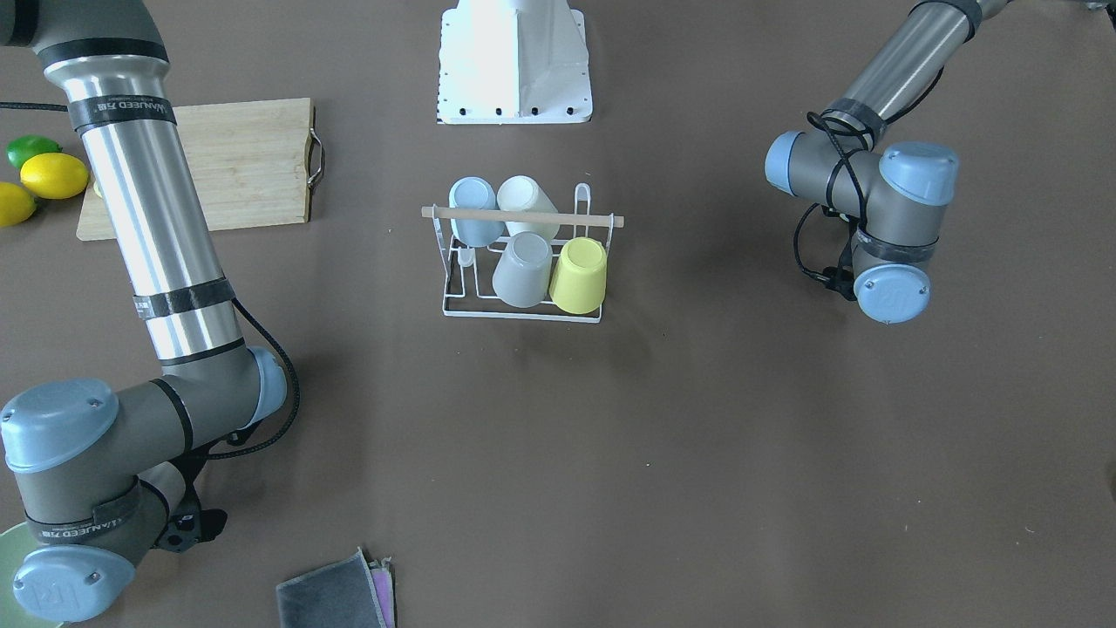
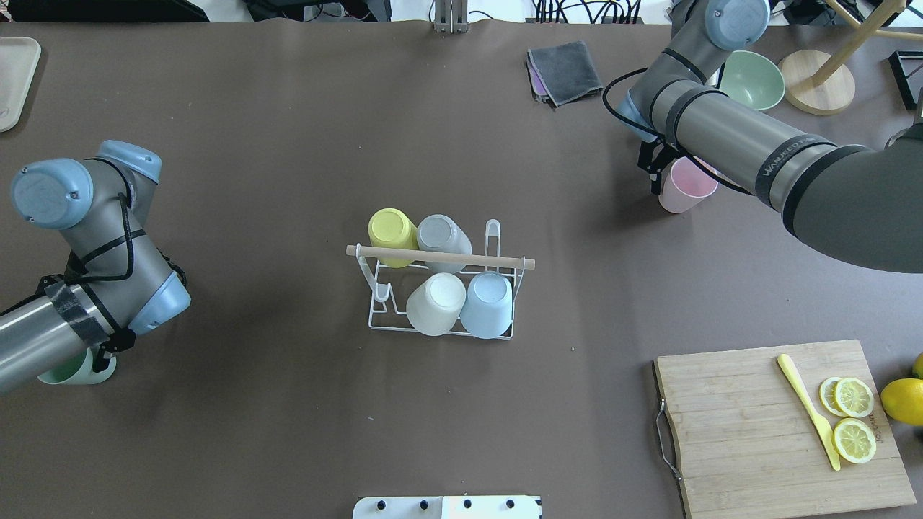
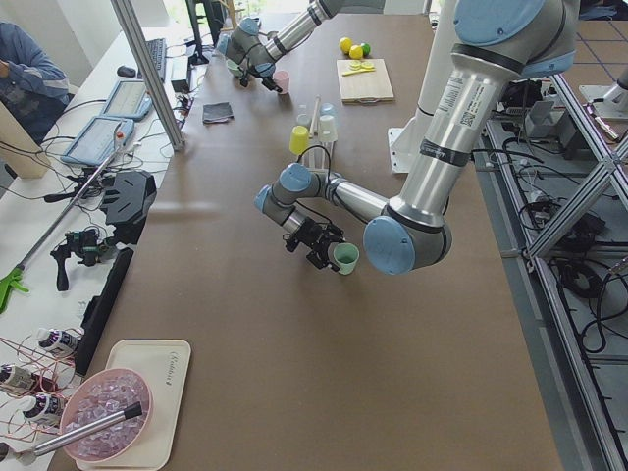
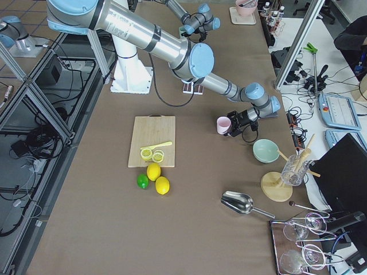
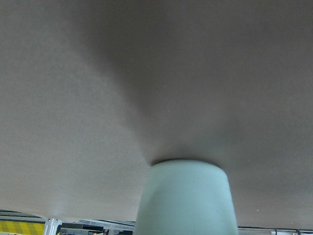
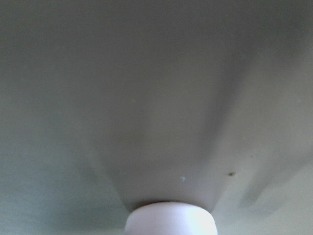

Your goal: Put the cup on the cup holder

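**A:** Where is the cup holder?

**B:** It stands upright mid-table. The cup holder point(image 2: 461, 258) has its wooden rod across the top and four cups upside down on its prongs. A yellow cup point(image 2: 390, 227) and a grey cup point(image 2: 441, 232) are in the far row, away from the robot. A cream cup point(image 2: 435, 303) and a pale blue cup point(image 2: 488, 304) are in the near row. One prong point(image 2: 382, 294) at its left end is bare.

**A:** Any cups off the rack?

**B:** Two. A mint-green cup point(image 2: 76, 369) is at the left, well apart from the holder and half under the left arm's wrist in the overhead view. A pink cup point(image 2: 685, 186) is far right, near a green bowl point(image 2: 753, 79). The front-facing view shows neither cup, because the wrists sit over them.

**A:** Are they gripped?

**B:** From the left end, the left gripper point(image 3: 322, 245) is right against the mint-green cup. From the right end, the right gripper point(image 4: 236, 122) is against the pink cup. The end views show the fingers beside the cups. Each wrist camera shows only its cup's wall, low and centred, with no fingers in frame. I cannot tell whether either gripper is clamped or loose.

**A:** What else is there?

**B:** Near right is a wooden cutting board point(image 2: 735, 432) with lemon slices point(image 2: 854, 397) and a yellow knife point(image 2: 807, 411). A whole lemon point(image 2: 903, 401) lies beside it. The lime point(image 1: 31, 150) shows in the front-facing and right-end views but not overhead. A grey cloth point(image 2: 566, 71) lies far, left of the bowl.
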Controlling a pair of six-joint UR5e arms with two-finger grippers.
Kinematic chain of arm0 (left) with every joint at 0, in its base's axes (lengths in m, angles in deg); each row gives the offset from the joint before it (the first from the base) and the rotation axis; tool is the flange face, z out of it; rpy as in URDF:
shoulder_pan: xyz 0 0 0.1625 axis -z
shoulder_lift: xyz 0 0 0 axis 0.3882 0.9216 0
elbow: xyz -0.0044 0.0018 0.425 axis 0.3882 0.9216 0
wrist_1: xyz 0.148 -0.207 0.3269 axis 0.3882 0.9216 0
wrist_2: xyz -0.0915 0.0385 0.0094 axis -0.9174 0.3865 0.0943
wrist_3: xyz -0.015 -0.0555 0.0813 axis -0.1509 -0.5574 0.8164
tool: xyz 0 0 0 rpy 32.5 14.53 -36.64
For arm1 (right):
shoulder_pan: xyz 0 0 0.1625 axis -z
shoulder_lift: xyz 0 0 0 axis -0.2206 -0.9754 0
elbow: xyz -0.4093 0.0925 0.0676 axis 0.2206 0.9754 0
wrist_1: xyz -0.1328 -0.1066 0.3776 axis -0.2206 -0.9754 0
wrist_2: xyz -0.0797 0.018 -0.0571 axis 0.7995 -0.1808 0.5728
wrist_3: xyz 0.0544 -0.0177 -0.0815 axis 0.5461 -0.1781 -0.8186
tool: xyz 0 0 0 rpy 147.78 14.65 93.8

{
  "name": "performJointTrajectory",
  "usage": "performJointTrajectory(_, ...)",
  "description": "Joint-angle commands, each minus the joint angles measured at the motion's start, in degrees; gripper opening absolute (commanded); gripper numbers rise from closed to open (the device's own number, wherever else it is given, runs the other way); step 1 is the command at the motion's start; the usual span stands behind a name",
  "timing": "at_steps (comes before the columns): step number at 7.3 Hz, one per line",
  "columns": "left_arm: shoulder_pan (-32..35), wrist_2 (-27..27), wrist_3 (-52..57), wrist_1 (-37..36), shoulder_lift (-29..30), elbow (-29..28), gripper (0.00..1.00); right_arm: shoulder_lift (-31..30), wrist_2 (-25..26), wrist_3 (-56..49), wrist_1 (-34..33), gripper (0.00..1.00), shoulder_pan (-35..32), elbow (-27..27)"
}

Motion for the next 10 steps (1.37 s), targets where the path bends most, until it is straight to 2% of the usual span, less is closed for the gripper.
performJointTrajectory(1, -0.6, -0.9, 0.0, -0.1, 0.0, -1.1, 0.98, -0.1, 0.4, -0.3, -0.5, 1.0, 1.0, 0.4)
performJointTrajectory(7, -0.6, -1.4, 0.1, -0.5, 0.1, -2.2, 0.95, 0.3, 0.8, -2.4, -0.7, 1.0, 1.1, 1.6)
performJointTrajectory(10, -0.6, -1.3, 6.0, -3.7, 0.1, -2.3, 0.91, 0.9, 1.0, -2.4, -1.8, 1.0, 1.1, 1.9)
